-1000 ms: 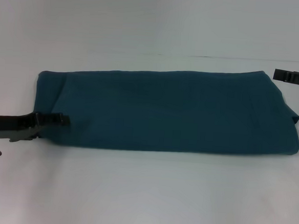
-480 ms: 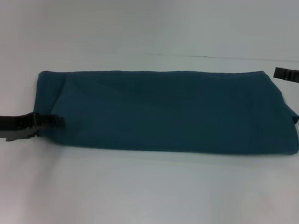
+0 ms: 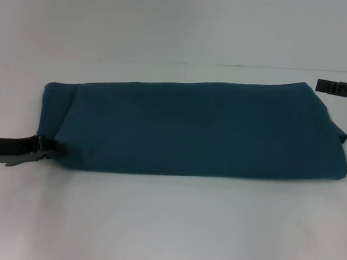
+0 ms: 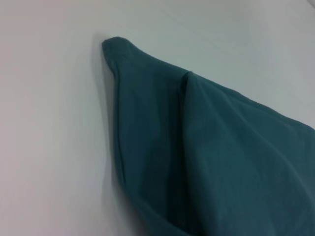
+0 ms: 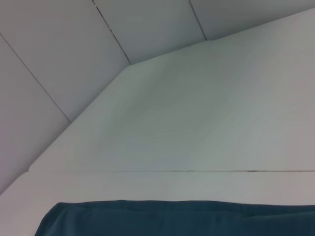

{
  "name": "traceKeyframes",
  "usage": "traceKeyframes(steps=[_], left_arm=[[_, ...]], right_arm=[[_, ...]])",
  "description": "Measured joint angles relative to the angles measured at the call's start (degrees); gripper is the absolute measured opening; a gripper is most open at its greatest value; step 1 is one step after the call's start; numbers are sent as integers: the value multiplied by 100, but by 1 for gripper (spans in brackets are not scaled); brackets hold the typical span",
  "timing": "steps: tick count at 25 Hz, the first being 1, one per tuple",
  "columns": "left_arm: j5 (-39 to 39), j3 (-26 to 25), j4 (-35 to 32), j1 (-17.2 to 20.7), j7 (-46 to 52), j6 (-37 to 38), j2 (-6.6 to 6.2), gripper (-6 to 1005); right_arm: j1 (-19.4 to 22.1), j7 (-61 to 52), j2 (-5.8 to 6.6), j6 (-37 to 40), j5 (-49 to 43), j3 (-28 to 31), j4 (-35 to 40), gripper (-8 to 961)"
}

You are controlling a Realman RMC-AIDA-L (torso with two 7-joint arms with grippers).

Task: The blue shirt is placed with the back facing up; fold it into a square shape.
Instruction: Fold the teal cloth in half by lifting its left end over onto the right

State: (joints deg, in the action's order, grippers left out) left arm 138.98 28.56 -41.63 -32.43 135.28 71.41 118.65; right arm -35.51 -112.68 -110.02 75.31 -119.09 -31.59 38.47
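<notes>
White table [image 3: 167,225], white wall behind it, nothing else around. The blue shirt [image 3: 197,129] lies across the middle of the table as a long flat band, so the lengthwise folds look done and it still needs folding end over end to make a square.

What's changed at the left gripper [image 3: 58,148] is hard to make out. A second ago its tip sat over the fabric at the shirt's near left corner; now it's still over that corner, and it looks to be touching the fabric. The shirt itself hasn't budged, so it doesn't look like a drag. Can't tell how wide its fingers are from here, or whether they're moving. The left wrist view only shows the shirt's folded left end [image 4: 206,147] with its layered edge, no fingers.

The right gripper [image 3: 338,88] hangs just off the shirt's far right corner, not touching, same spot as before, and its fingers are unreadable too.

My guess is the next grab is at one end.
</notes>
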Motion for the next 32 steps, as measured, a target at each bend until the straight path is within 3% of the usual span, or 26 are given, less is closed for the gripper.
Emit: traceKeyframes(steps=[9, 17, 32], left_arm=[[7, -31, -18, 63, -50, -110, 1, 93], [-1, -183, -220, 278, -205, -129, 4, 28], [1, -1242, -1066, 1034, -427, -22, -52, 34]], right_arm=[[16, -4, -27, 1, 0, -6, -6, 916], [-18, -5, -144, -79, 1, -9, -47, 916], [-281, 7, -408, -354, 10, -188, -63, 915]])
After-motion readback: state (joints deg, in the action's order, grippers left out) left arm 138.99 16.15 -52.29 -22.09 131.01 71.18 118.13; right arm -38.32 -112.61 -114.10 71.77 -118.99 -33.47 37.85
